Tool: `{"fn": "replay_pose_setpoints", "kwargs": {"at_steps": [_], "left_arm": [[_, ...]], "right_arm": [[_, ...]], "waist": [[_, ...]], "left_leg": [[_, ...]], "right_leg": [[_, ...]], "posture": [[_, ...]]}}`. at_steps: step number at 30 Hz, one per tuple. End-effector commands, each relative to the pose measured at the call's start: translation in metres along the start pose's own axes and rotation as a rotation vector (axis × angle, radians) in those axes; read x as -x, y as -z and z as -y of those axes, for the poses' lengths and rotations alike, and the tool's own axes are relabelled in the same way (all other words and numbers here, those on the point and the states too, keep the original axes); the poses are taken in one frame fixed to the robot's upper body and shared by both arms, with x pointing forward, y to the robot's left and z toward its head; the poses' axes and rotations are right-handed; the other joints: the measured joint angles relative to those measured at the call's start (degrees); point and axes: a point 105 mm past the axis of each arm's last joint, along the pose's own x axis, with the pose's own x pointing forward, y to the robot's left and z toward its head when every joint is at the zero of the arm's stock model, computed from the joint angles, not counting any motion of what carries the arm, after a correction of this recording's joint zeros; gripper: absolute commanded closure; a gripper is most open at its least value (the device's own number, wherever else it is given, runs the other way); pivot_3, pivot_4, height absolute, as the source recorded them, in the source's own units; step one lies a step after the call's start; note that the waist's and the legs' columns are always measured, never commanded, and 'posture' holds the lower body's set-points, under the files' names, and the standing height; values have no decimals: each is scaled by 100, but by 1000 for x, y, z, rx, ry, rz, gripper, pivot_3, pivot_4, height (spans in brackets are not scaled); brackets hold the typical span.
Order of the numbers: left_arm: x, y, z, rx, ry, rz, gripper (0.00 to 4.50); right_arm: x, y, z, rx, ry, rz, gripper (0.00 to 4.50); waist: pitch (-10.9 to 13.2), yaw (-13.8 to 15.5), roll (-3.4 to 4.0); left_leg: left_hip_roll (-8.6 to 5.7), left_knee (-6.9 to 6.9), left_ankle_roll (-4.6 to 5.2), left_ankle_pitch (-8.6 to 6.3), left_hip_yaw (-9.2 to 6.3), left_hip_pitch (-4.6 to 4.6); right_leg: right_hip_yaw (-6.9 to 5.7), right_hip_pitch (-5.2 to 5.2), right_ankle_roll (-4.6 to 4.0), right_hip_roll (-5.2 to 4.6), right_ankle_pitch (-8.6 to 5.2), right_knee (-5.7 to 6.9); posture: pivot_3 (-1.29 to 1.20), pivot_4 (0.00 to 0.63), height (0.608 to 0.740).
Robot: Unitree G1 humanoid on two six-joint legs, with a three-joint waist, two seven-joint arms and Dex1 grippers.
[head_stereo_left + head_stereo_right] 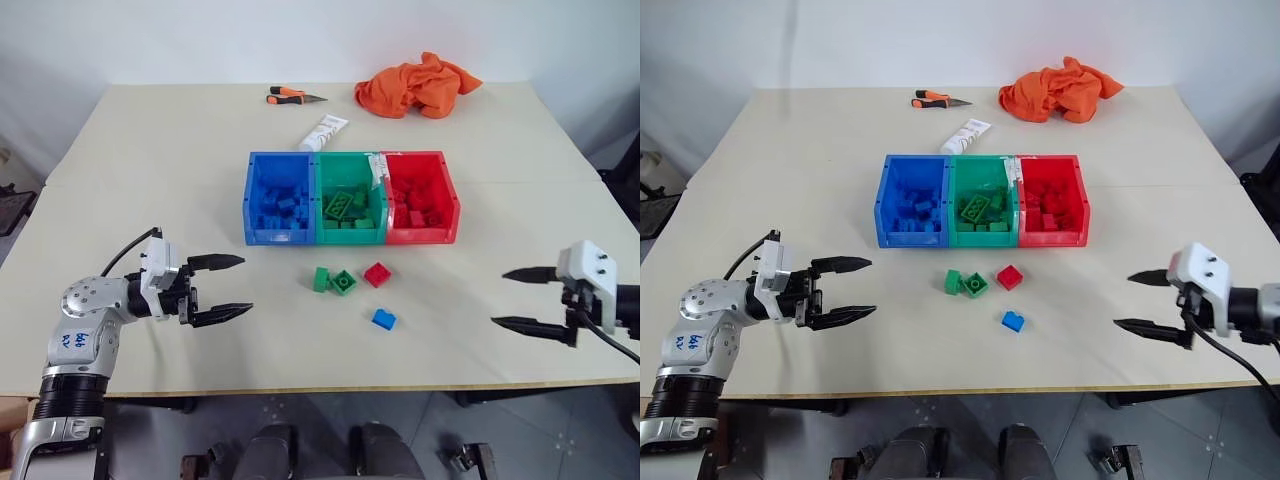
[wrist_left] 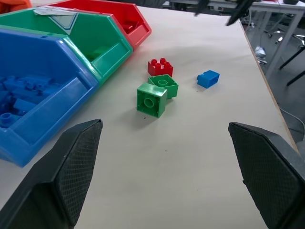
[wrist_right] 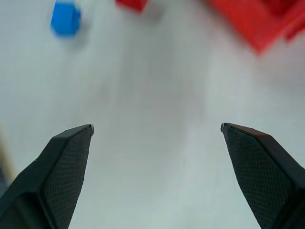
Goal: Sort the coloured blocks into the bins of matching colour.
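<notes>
Both grippers, left (image 1: 233,289) and right (image 1: 508,298), gape wide, empty; four blocks (image 1: 354,283) loose before bins (image 1: 351,238).

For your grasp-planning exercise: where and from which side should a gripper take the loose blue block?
Grip the blue block across its flat side walls, coming from above. It lies alone on the table, apart from the other blocks, so both fingers have room.

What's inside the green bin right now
Inside the green bin, several green blocks lie piled, one long studded piece on top. A white tube lies just behind the bin. The floor beneath the pile is covered, so the exact count can't be told.
</notes>
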Motion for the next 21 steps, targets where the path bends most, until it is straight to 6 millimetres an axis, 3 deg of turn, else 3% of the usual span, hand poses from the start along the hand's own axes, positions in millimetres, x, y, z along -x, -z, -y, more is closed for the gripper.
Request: {"fn": "replay_pose_setpoints", "kwargs": {"at_steps": [1,9,13,17,21], "left_arm": [[9,-5,-2,-31,-19,-5,0],[9,-12,-2,-61,-43,10,0],[5,-15,3,-57,-51,27,0],[5,-12,11,-40,-54,28,0],[6,-11,12,-39,-70,26,0]], "right_arm": [[16,-3,3,37,26,-9,19],[-34,-43,-20,118,-98,77,19],[-76,-60,-34,116,-142,119,19],[-108,-69,-49,118,-201,143,19],[-127,-68,-55,116,-211,131,19]], "waist": [[0,-7,0],[1,-53,-1],[1,-28,-1],[1,1,0],[1,28,-1]], "left_leg": [[0,-3,0,0,0,4],[5,-9,-1,-1,11,35],[4,-8,-1,-3,11,33],[4,-11,-3,-4,10,32],[2,-10,-2,-4,9,31]], "right_leg": [[0,3,0,0,0,-2],[14,24,-1,1,0,-2],[16,21,0,0,0,-6],[18,16,0,0,0,-5],[17,16,0,-1,0,-7]], "posture": [[0,150,740],[0,150,740],[0,150,740],[0,150,740],[0,150,740]]}}
